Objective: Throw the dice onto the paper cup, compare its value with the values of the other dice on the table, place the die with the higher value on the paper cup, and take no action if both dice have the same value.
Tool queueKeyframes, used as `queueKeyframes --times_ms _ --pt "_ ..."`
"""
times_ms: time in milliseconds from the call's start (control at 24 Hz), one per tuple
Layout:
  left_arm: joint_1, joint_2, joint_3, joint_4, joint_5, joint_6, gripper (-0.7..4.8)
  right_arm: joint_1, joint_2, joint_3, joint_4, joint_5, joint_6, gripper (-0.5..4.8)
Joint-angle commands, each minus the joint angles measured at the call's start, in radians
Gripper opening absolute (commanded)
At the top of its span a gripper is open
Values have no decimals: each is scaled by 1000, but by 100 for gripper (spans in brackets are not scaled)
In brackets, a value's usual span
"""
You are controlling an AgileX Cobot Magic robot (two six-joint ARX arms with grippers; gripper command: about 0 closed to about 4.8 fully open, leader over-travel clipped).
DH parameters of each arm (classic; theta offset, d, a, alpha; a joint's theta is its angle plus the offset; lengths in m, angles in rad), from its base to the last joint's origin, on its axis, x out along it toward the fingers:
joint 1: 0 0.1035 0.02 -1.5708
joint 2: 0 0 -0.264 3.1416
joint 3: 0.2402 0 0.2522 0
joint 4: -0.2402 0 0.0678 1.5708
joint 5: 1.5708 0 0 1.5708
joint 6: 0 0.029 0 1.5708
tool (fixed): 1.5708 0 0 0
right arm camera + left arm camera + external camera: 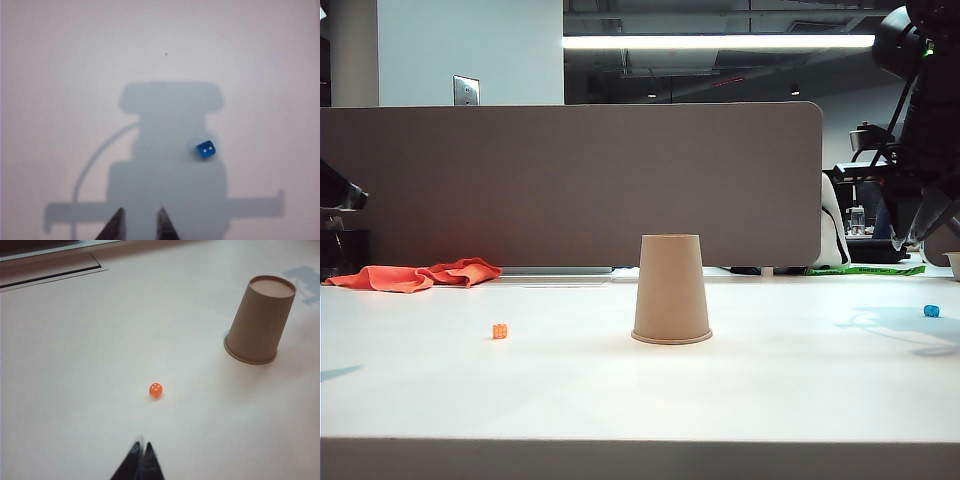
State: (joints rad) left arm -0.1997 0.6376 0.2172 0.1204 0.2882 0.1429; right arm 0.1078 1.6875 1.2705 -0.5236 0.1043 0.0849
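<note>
Two dice lie on the white bench (620,410), and the paper cup (671,289) stands upside down between them, its flat base on top; the orange die (500,331) is well to the left of the cup in the exterior view, and the blue die (931,311) is far to the right, near the edge of that view. In the right wrist view we look down on the blue die (205,150), which shows two white pips on its upper face and lies in the shadow of our arm; the right end effector (139,225) hangs above the bench with its jaws apart and nothing between them, a little to the side of the die. The left end effector (141,462) is closed and empty, resting above the bench near the orange die (156,389), which shows three pale pips on the face we can see; we cannot read its top value with certainty. We judge that the next step is to pick up the orange die with the left arm for the throw; to do it well we should first open the left jaws and bring them straight over the die, so that it sits in the middle of the gap; then descend until the tips are just above the bench; then close gently, because so small a cube slips or shoots away easily if only one finger touches it first.
</note>
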Motion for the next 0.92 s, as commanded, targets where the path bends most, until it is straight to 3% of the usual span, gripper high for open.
queueKeyframes --times_ms 42,208,375,917 --pt "0 -2 5 16 8 3 -5 1 -6 5 3 -6 -8 85" --pt "0 -2 5 16 8 3 -5 1 -6 5 3 -18 -9 82" --pt "0 -2 5 16 8 3 -5 0 -6 5 -12 -14 -9 -3" --pt "0 -2 5 16 7 3 -5 -29 -178 5 -155 78 -60 -1"
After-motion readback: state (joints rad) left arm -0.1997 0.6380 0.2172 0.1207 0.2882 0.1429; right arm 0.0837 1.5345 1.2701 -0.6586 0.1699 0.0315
